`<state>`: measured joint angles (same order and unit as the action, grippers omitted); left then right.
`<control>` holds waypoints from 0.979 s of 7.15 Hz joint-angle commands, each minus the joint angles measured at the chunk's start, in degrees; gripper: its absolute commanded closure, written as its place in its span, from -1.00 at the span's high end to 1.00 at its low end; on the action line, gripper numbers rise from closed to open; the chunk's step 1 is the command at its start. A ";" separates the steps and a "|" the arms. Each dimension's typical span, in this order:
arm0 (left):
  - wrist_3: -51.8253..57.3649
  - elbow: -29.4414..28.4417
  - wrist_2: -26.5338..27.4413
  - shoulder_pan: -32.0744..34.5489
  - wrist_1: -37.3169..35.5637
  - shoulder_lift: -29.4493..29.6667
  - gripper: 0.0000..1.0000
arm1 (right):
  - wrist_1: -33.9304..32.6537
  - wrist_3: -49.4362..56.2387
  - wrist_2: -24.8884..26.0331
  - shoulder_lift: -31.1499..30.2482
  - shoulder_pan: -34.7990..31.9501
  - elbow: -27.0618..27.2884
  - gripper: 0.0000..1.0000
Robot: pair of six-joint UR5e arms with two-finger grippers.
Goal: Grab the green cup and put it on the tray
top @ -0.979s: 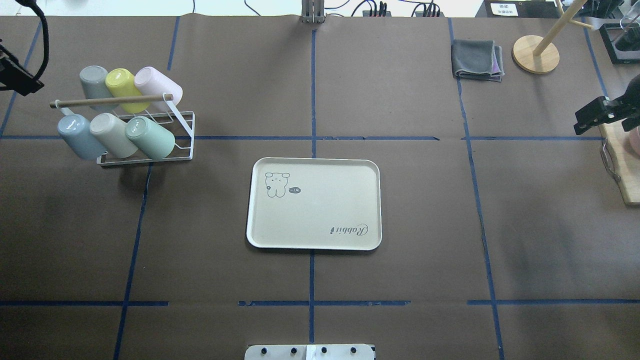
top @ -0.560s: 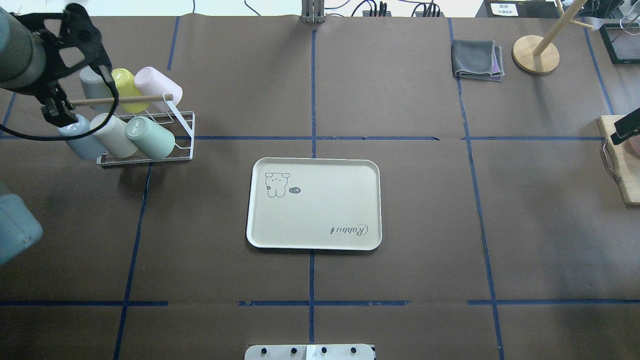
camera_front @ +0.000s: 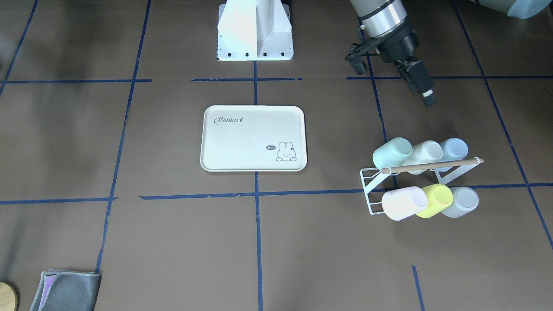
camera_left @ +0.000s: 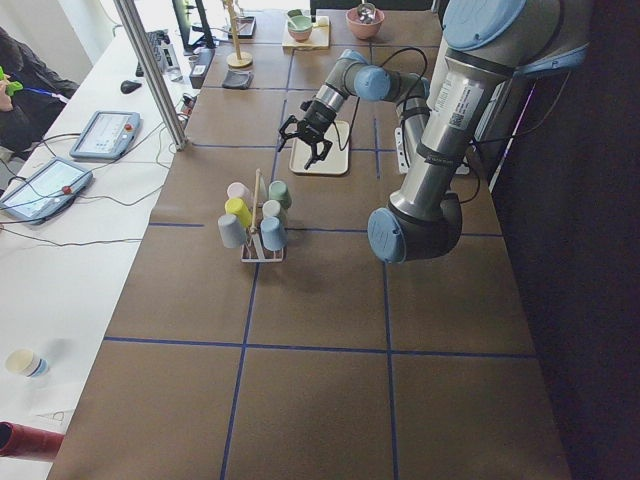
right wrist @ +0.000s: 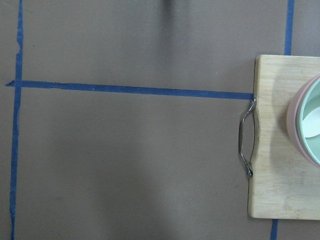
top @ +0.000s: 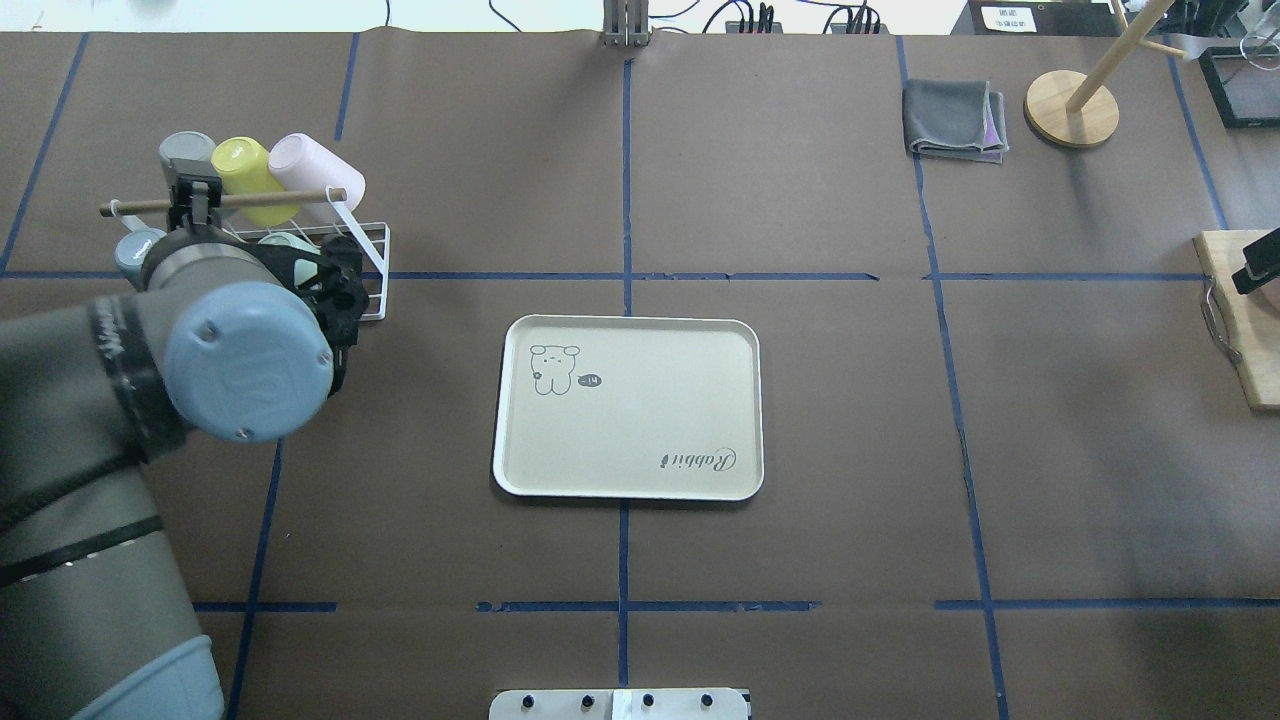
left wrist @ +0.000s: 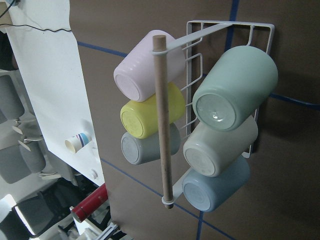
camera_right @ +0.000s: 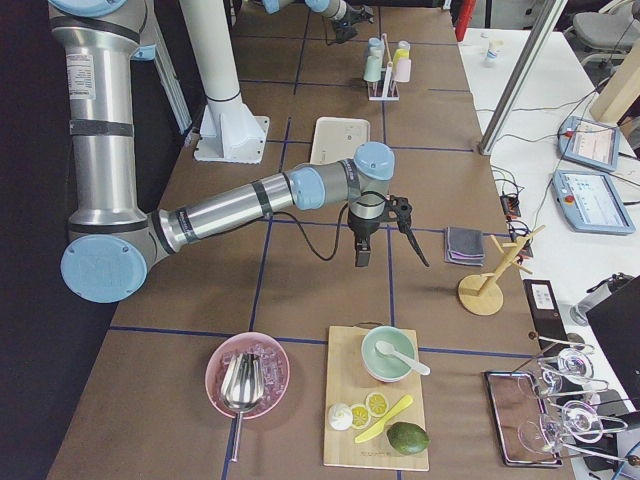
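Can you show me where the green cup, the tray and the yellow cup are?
green cup [left wrist: 240,75]: left wrist view, on its side wall.
tray [top: 640,420]: overhead view, on its bare middle.
yellow cup [camera_front: 436,200]: front-facing view, on its middle.

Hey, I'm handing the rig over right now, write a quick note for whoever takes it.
Left gripper: open, empty, short of the rack, touching no cup.
Right gripper: open, empty, near the cutting board.
Green cup: lying in the rack, at the end nearest the tray.
Tray: mid-table, nothing on it.
Done: nothing. To do: grasp the green cup, set it on the tray.
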<state>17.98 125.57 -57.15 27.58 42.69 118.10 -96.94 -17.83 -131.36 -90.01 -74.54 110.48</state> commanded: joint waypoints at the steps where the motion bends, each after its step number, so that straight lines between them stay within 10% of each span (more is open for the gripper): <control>1: 10.71 -4.36 8.71 -3.41 -3.14 2.05 0.99 | 0.00 -0.10 -0.48 -0.34 -0.16 0.00 1.00; 7: 21.39 -17.53 16.71 -7.97 -3.58 2.31 0.96 | 0.00 -0.54 -1.27 -0.34 -0.16 -0.09 1.00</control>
<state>39.30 110.72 -41.82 20.54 39.32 120.46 -96.94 -18.30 -132.65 -90.35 -74.71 110.42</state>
